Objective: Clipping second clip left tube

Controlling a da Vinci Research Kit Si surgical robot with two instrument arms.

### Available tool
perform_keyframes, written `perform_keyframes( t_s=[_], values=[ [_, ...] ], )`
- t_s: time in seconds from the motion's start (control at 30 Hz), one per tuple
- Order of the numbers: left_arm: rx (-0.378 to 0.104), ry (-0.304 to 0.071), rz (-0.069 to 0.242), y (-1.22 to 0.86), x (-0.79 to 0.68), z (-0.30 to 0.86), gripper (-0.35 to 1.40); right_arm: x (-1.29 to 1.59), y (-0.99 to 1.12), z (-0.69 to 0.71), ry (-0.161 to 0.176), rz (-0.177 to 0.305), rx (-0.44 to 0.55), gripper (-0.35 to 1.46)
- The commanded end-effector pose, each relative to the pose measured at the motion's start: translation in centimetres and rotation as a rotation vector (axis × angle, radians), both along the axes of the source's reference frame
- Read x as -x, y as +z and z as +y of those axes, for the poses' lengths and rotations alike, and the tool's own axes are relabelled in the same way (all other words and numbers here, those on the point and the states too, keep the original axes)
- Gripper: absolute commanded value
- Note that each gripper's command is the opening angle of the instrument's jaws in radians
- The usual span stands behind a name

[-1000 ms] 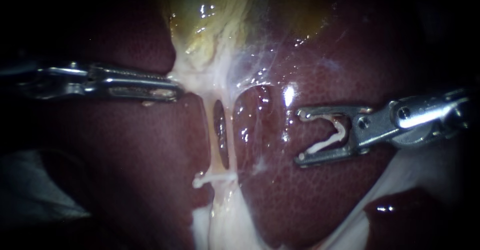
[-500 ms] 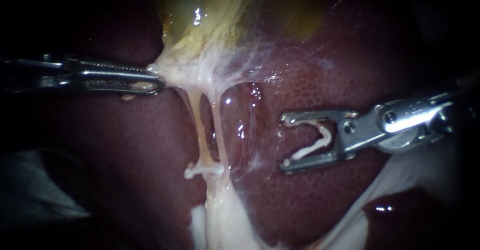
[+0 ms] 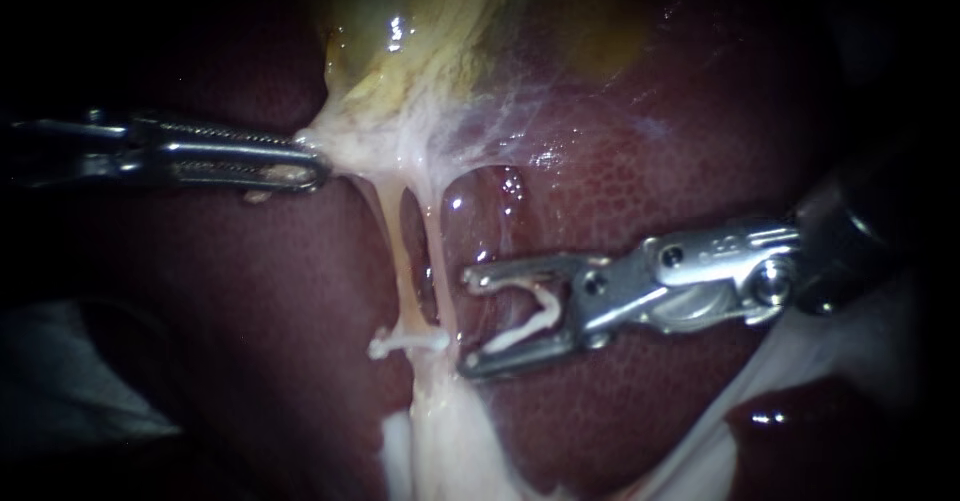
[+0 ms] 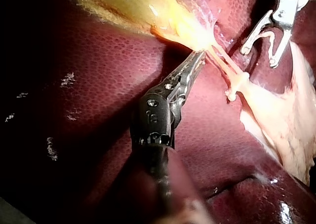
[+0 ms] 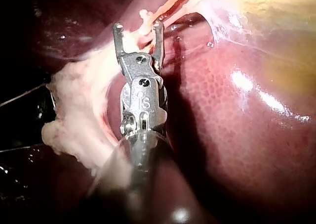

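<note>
White loaded clip (image 3: 546, 311) sits in my right instrument's (image 3: 467, 324) wide-spread jaws, just beside the placed clip (image 3: 405, 341), short of the left tube (image 3: 393, 249) that my left instrument (image 3: 318, 169), clamping the gallbladder (image 3: 400, 111), stretches; next, I judge, straddle that tube above the placed clip.

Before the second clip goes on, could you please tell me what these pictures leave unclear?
1. Endoscope view: whether the right instrument, holding its loaded clip, is level with the left tube; depth is unreadable.
2. Right wrist view: the loaded clip is lost against pale tissue behind the jaws.
3. Left wrist view: how much stretched tissue the left instrument grips; its shut jaws cover it.
</note>
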State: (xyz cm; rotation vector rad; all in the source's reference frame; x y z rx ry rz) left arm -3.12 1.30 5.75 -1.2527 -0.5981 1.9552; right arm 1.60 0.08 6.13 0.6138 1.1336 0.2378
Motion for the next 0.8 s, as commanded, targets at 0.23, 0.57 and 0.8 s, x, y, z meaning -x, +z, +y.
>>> perform_keyframes(
  t_s=[0.23,0.57,0.8],
  values=[
    [0.000,0.000,0.000,0.00,0.00,0.00,-0.35,-0.17,0.26,0.00,-0.005,-0.001,-0.042,0.50],
    [0.000,0.000,0.000,0.00,0.00,0.00,-0.35,-0.31,0.61,0.00,-0.021,0.017,-0.104,0.50],
    [0.000,-0.001,0.001,0.00,0.01,0.00,-0.35,-0.43,0.69,0.06,-0.015,0.107,-0.167,0.49]
  ],
)
